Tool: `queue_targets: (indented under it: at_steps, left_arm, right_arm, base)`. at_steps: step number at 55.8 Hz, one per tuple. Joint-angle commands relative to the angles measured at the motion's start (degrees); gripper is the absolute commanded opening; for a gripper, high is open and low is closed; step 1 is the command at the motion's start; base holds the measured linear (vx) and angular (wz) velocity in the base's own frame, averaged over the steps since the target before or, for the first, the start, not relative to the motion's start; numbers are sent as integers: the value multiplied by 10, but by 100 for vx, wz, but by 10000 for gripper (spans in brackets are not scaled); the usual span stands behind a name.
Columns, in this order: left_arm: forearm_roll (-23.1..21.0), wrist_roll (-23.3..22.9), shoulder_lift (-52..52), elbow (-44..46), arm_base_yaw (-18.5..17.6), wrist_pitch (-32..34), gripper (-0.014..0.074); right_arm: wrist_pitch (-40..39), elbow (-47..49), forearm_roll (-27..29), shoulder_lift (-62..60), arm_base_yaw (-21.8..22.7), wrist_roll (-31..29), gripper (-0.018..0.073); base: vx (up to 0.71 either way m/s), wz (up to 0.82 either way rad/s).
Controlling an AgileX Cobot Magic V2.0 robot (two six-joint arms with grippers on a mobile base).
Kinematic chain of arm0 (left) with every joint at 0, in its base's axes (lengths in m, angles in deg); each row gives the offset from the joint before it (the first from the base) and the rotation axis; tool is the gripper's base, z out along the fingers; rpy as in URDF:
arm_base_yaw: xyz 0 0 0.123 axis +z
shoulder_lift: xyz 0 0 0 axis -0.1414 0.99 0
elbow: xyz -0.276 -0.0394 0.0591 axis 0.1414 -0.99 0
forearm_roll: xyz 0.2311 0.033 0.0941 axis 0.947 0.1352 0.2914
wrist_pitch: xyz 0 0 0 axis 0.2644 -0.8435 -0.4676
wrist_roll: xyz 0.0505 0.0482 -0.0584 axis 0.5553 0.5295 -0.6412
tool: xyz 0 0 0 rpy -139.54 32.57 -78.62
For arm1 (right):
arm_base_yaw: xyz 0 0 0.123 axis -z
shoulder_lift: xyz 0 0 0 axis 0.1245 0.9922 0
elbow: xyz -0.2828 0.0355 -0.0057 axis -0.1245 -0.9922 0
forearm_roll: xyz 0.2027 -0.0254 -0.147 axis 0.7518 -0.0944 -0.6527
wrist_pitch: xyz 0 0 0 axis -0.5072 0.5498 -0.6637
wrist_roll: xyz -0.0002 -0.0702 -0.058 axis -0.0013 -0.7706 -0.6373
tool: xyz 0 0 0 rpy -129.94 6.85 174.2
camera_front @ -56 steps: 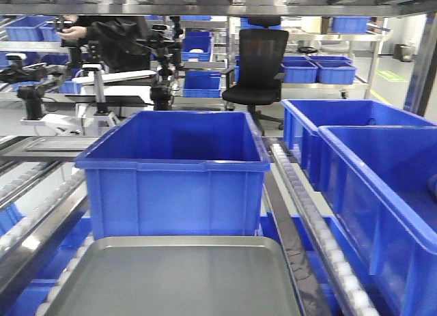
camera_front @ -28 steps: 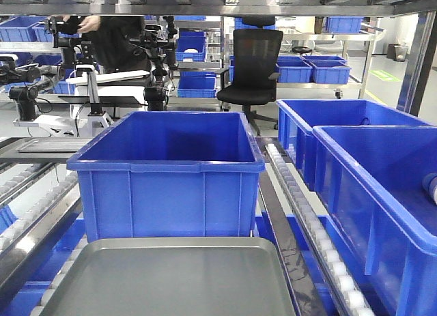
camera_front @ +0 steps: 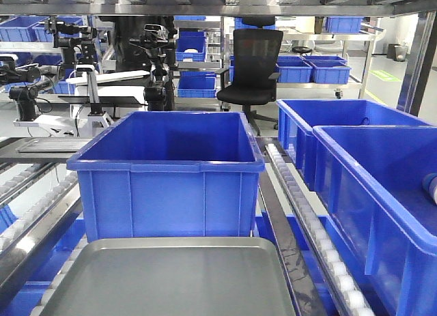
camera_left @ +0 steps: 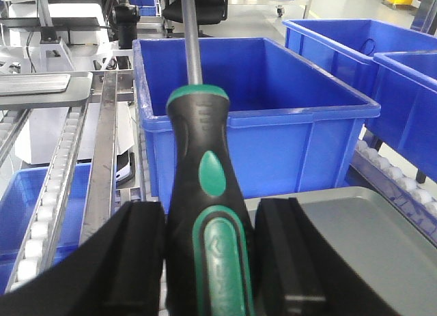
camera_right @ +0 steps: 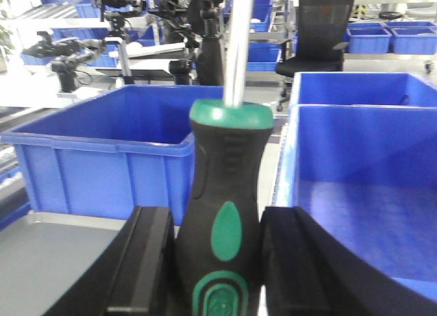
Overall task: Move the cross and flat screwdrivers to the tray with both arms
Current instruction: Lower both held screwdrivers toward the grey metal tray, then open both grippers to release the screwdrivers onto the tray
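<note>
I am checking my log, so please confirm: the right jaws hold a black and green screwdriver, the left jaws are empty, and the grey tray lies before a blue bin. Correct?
One error: the left gripper is not empty. The left wrist view shows its jaws holding a second screwdriver, also black and green. The rest is right.

— What kind of place do you work in?
— A factory-style robotics lab, I'd say. I face a deep blue bin (camera_front: 167, 169) on a roller conveyor (camera_front: 311, 220), with a grey metal tray (camera_front: 171, 278) just in front of it.
— What else tells you that?
— Larger blue bins (camera_front: 382, 186) right of that bin. Behind it I see steel racks (camera_front: 372, 60) of smaller bins, a black office chair (camera_front: 254, 63) and, leftward, other robot arms (camera_front: 156, 63) on stands.
</note>
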Motion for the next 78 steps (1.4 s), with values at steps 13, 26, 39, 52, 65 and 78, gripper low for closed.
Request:
queue_targets:
  at_steps: [13, 26, 39, 52, 65, 78]
  left_arm:
    - [-74, -5, 27, 16, -3, 34, -6]
    - [-187, 47, 135, 16, -3, 26, 0]
    - [-275, 62, 244, -3, -34, 53, 0]
    - [-295, 75, 308, -44, -76, 120, 0]
    - [-296, 104, 365, -46, -102, 166, 0]
    - [-295, 104, 392, -46, -141, 204, 0]
  right_arm:
    - [-39, 16, 74, 59, 0, -7, -8]
    - [21, 16, 322, 226, -1, -173, -8]
    - [23, 16, 438, 394, -63, -231, -8]
    - [-86, 18, 440, 519, -197, -216, -8]
    - [-89, 40, 439, 583, -217, -214, -8]
    - [-101, 44, 439, 594, -217, -214, -8]
  base:
    - [0, 0]
    - [0, 0]
    - [0, 0]
    - [0, 0]
    - [0, 0]
    - [0, 0]
